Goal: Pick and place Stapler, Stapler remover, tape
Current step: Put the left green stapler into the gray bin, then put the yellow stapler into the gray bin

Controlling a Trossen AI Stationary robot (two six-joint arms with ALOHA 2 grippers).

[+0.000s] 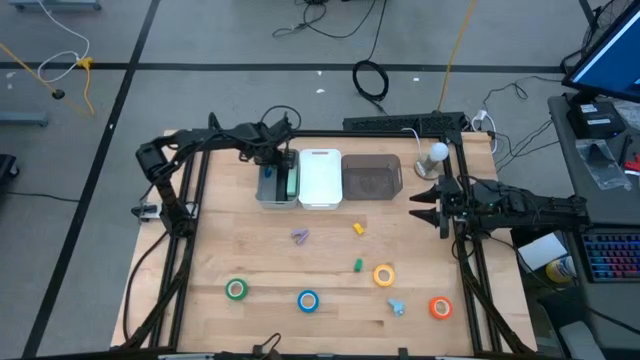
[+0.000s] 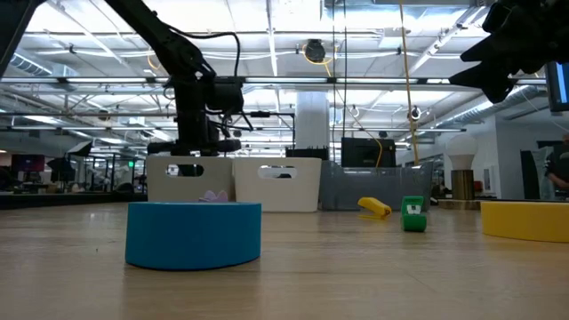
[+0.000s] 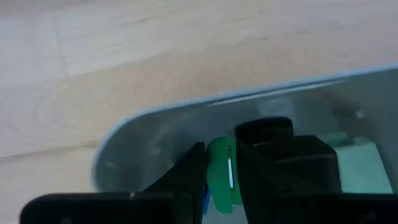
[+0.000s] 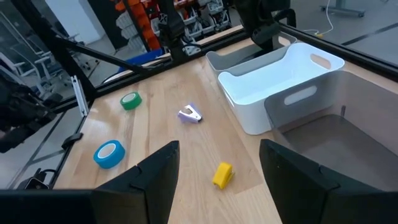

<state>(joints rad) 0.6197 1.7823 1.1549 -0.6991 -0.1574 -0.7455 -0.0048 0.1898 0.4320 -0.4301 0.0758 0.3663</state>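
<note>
— Overhead, where does the left gripper (image 1: 283, 170) stand?

— Directly above the grey bin (image 1: 268, 190), leftmost of three bins at the table's far edge. Its fingers are clamped on a small green stapler (image 3: 219, 177), held upright between them, so release is straight down.

— And the rest?

— Tape rolls lie near the front edge: green (image 1: 236, 289), blue (image 1: 308, 300), yellow (image 1: 384, 275), orange (image 1: 440, 308). The right gripper (image 1: 425, 205) waits at the right side, fingers apart, empty, nearer the yellow and orange rolls.
</note>
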